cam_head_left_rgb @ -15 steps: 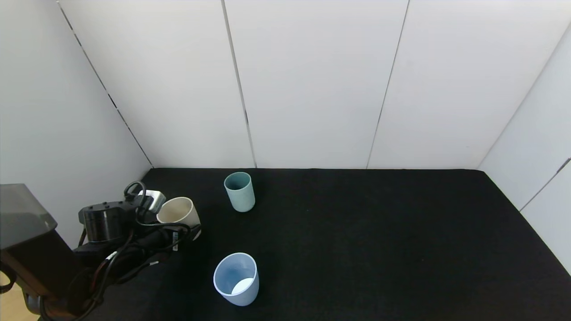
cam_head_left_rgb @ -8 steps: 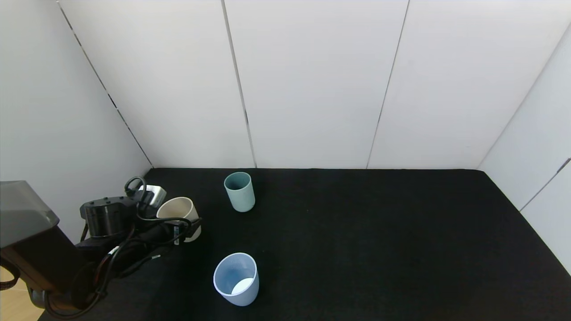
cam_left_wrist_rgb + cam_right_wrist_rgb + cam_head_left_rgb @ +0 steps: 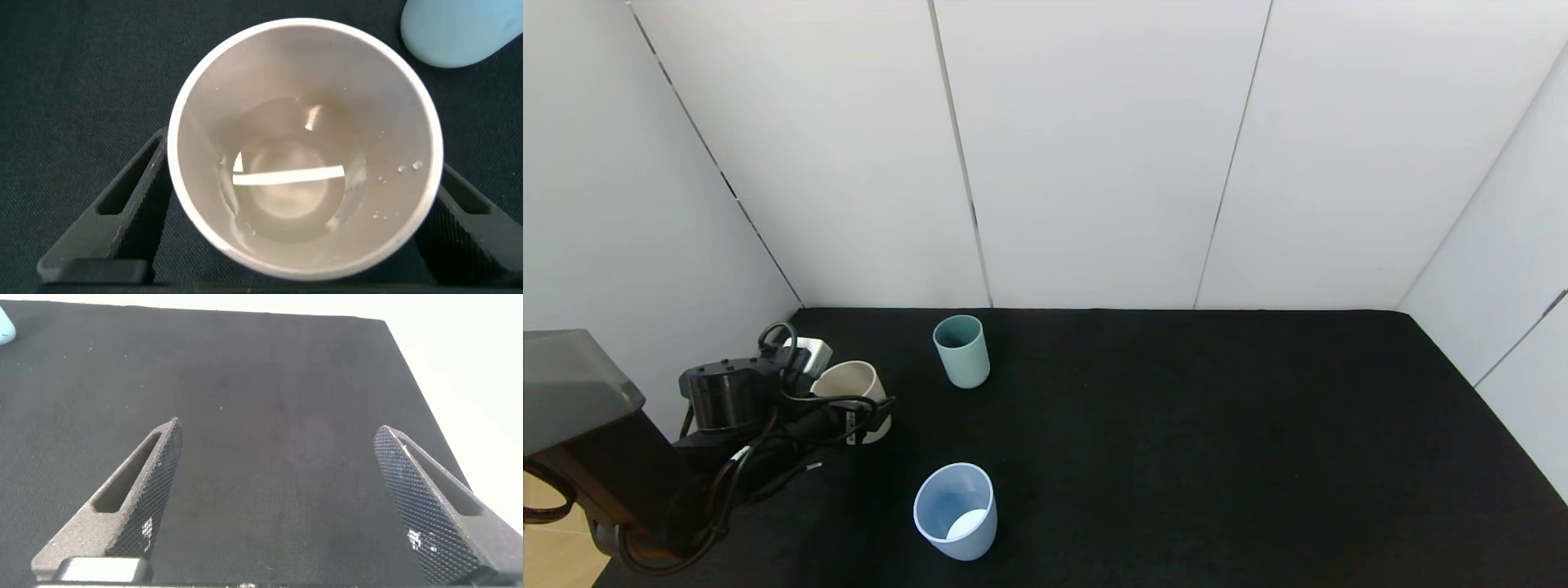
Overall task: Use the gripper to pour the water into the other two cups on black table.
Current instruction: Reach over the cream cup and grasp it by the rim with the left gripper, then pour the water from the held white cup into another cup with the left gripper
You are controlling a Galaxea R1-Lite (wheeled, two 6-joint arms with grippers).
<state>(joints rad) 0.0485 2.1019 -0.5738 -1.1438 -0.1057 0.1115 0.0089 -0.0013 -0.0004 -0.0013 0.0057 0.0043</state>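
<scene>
My left gripper is at the table's left side, open around the beige tumbler, which stands about upright. In the left wrist view its fingers flank both sides of the tumbler. A little clear water glints over the tumbler's pale bottom, with drops on the wall. The slim teal-green cup stands farther back, to the right of the beige one. The wider light blue cup stands nearer the front; its white bottom shows. My right gripper is open over bare black table, out of the head view.
White wall panels close the black table at the back and both sides. A pale blue cup side lies just beyond the beige tumbler in the left wrist view.
The left arm has shifted slightly toward the back and right, and the beige tumbler is still about upright. The other two cups have not moved.
</scene>
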